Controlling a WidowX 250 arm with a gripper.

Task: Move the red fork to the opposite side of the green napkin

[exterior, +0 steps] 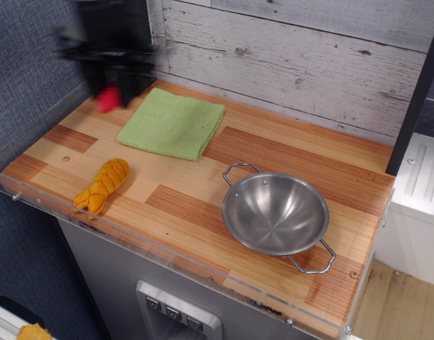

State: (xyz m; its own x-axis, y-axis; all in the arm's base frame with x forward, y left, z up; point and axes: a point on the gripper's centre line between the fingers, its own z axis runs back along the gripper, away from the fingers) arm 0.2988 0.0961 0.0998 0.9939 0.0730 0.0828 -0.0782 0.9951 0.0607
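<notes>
My gripper [112, 88] is a dark, motion-blurred shape at the upper left, raised above the counter over the back left corner of the green napkin [172, 122]. It is shut on the red fork [109, 98]; only the red handle end shows below the fingers, and the tines are hidden. The napkin lies flat on the wooden counter near the back wall.
An orange-yellow ridged plush piece [102, 185] lies near the front left edge. A steel bowl [275, 214] with two handles sits at the front right. A dark post [142, 39] stands at the back left. A clear plastic lip [132, 241] runs along the front edge.
</notes>
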